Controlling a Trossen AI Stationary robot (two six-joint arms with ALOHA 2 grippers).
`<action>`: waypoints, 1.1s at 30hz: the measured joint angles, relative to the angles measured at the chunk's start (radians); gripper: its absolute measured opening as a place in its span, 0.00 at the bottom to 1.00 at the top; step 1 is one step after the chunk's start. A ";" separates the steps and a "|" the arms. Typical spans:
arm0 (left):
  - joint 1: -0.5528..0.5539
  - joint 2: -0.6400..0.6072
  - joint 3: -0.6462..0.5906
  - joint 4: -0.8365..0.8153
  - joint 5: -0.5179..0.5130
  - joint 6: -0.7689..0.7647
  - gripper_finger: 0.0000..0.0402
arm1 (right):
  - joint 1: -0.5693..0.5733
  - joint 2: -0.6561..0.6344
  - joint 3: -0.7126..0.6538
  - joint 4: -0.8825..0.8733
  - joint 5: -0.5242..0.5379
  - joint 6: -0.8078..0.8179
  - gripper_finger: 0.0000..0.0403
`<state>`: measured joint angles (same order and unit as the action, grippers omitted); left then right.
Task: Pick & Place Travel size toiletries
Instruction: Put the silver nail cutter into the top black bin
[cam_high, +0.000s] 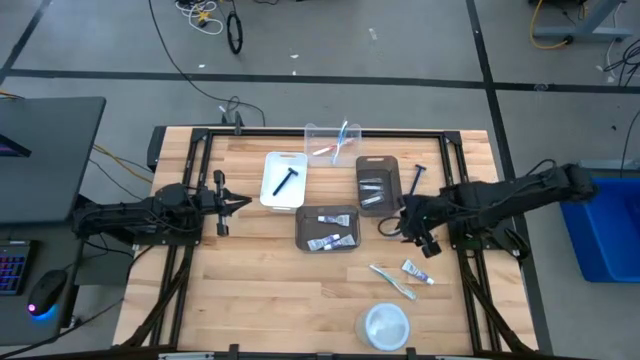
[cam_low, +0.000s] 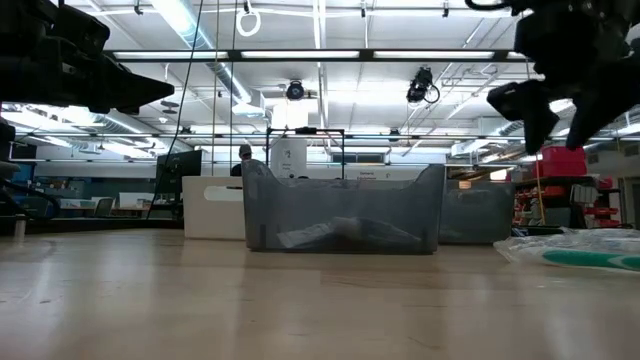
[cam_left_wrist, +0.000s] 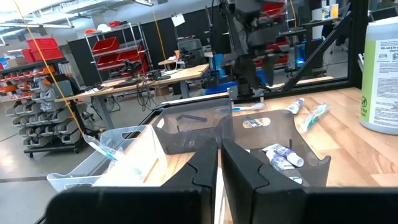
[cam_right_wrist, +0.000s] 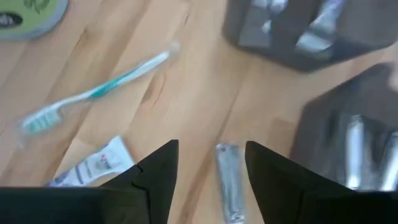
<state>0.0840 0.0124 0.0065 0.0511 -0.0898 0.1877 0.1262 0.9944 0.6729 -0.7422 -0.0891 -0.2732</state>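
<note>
Bins already hold several toiletries; a toothbrush (cam_high: 392, 280), toothpaste (cam_high: 418, 271) and silvery tube (cam_right_wrist: 229, 180) remain on my tabletop (cam_high: 250, 300). Right gripper (cam_right_wrist: 211, 163) hovers, fingers apart; left gripper (cam_left_wrist: 219, 168) fingers together

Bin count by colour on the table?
Dark grey bins: 2
White bin: 1
Clear bin: 1
Total: 4
</note>
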 joint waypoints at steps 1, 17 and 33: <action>0.000 0.000 0.000 0.000 0.000 0.000 0.07 | 0.008 0.012 -0.003 0.004 0.001 0.002 0.48; 0.000 0.000 0.000 0.001 0.000 0.000 0.07 | -0.027 0.288 -0.015 0.033 0.074 -0.016 0.62; 0.000 0.000 0.000 0.001 0.000 0.000 0.07 | -0.028 0.433 -0.015 0.073 0.122 -0.091 0.58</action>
<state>0.0838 0.0126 0.0065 0.0517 -0.0902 0.1879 0.0982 1.4274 0.6579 -0.6687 0.0334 -0.3645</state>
